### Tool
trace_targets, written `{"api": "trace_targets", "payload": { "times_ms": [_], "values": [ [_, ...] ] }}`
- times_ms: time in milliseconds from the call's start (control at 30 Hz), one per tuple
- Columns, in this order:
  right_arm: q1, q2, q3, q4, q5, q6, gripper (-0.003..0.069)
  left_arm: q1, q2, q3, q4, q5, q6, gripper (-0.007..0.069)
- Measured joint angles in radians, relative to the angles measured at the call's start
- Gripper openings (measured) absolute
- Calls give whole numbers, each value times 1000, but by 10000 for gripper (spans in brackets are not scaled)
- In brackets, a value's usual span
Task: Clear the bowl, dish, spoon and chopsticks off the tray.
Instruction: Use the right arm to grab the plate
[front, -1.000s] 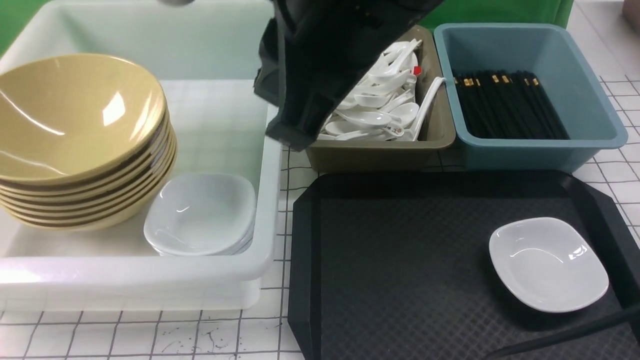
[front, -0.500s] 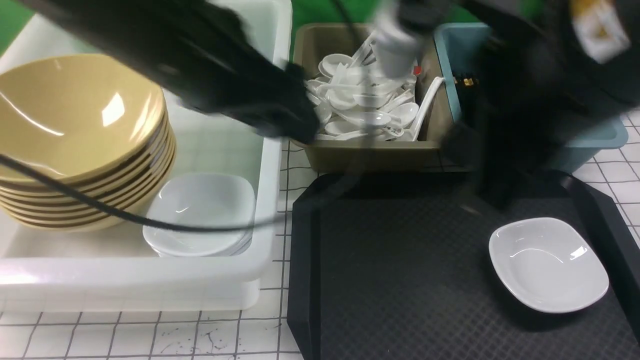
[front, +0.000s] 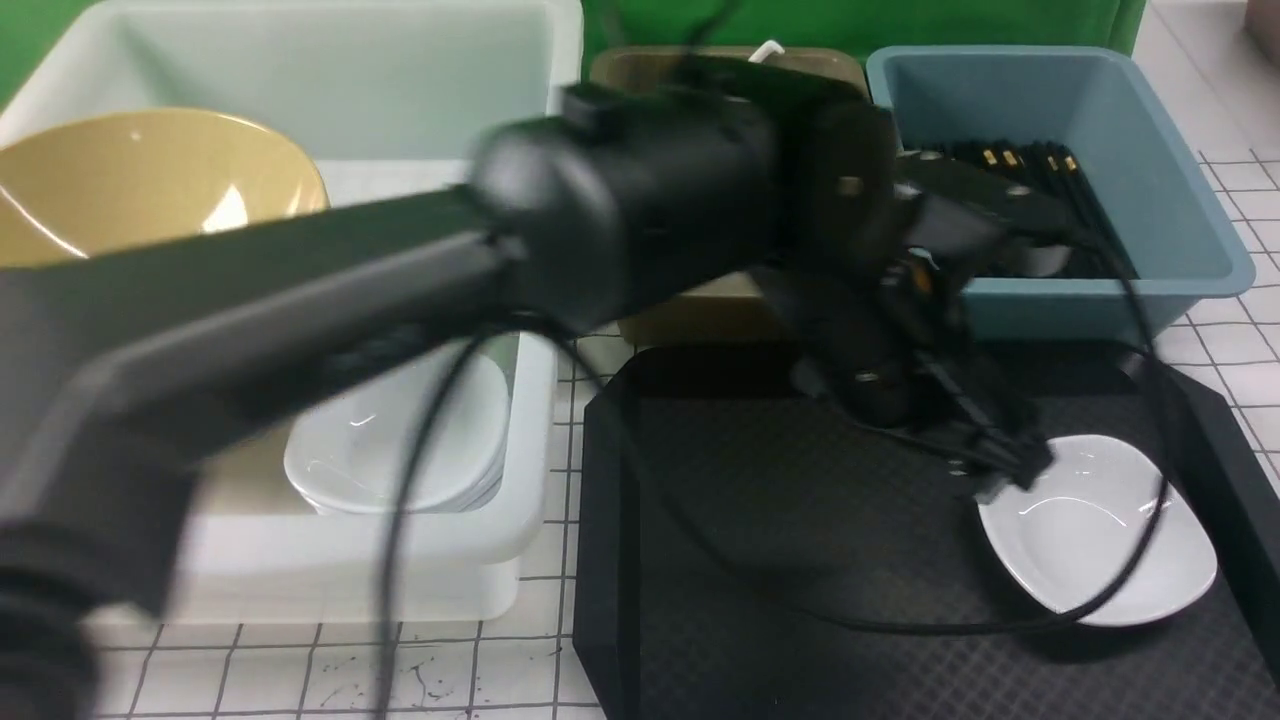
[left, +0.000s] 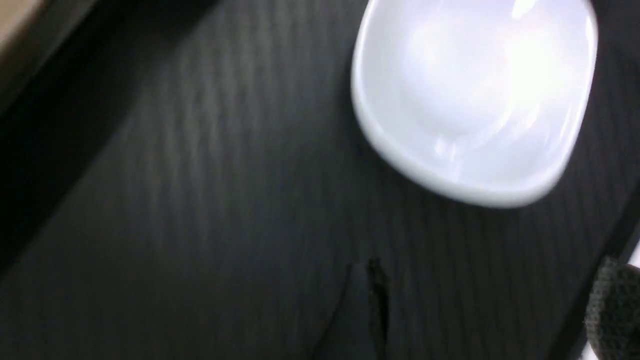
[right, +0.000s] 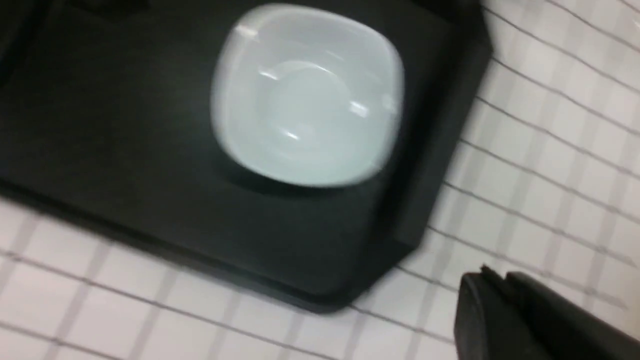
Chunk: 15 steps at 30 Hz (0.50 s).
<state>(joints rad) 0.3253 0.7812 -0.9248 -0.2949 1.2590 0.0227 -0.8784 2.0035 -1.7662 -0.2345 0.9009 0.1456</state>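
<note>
The small white dish (front: 1100, 540) lies at the right end of the black tray (front: 760, 560), the only thing on it. My left arm reaches across the front view, and its gripper (front: 1000, 468) hangs open at the dish's near-left rim. In the left wrist view the dish (left: 475, 100) lies just beyond the open gripper (left: 487, 310), over the tray (left: 200, 200). My right gripper (right: 500, 285) is shut and empty above the gridded table, off the tray's corner, with the dish (right: 307, 100) in its view. Yellow bowls (front: 130, 170) and black chopsticks (front: 1030, 160) sit in tubs. The spoons are hidden behind my arm.
A white tub (front: 300, 100) at the left holds the yellow bowl stack and a stack of white dishes (front: 400, 450). An olive tub (front: 690, 325) and a blue tub (front: 1180, 200) stand behind the tray. A cable (front: 1150, 480) loops over the dish.
My left arm has swung down and right across the tray, bringing its gripper to the dish. The right arm, over the blue tub half a second ago, has left the front view.
</note>
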Motion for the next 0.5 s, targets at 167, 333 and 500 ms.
{"api": "trace_targets", "payload": {
  "times_ms": [167, 333, 500],
  "values": [
    [-90, -30, 51, -13, 3, -23, 78, -19, 153, -186, 4, 21, 0, 511],
    [-104, -30, 63, 74, -2, -60, 78, -22, 337, -338, 28, 53, 0, 511],
    [-104, -30, 64, 236, -32, -163, 78, -22, 415, -370, 33, 71, -14, 480]
  ]
}}
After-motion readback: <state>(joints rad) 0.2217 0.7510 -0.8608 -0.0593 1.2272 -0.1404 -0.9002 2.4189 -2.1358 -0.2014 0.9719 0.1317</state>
